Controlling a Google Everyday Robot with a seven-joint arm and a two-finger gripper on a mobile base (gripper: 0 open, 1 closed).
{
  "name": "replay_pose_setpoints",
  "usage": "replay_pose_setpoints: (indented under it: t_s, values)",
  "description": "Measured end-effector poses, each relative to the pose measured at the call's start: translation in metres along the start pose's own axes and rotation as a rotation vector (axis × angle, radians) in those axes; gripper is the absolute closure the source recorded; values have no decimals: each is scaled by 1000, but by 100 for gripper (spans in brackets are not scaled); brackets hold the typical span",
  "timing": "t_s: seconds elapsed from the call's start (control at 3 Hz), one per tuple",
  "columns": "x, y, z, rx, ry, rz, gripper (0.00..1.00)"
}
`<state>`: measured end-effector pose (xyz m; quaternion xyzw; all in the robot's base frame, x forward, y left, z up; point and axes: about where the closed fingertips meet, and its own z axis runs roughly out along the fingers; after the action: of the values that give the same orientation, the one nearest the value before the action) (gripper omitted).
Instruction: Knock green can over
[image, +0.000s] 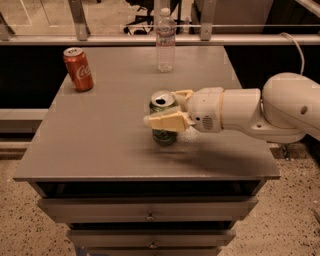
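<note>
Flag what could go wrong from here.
The green aluminium soda can stands upright between the open fingers of the cream two-finger gripper, so a sweep may slide it rather than tip it. Once toppled, it could roll off the grey tabletop.

Your white rounded arm (250, 107) reaches in level from the right.
Its cream two-finger hand (161, 106) points left, fingers (167, 121) spread apart.
</note>
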<state>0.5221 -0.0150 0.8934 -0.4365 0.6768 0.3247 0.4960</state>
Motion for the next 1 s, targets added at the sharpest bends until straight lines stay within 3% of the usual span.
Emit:
replay_pose_setpoints:
  t_s: [0.33, 0.67, 1.0]
  values:
    - [-5, -6, 4, 16, 8, 2, 70]
    - [-38, -9, 1, 19, 67, -60, 93]
    - [-58, -18, -7, -7, 299, -113, 100]
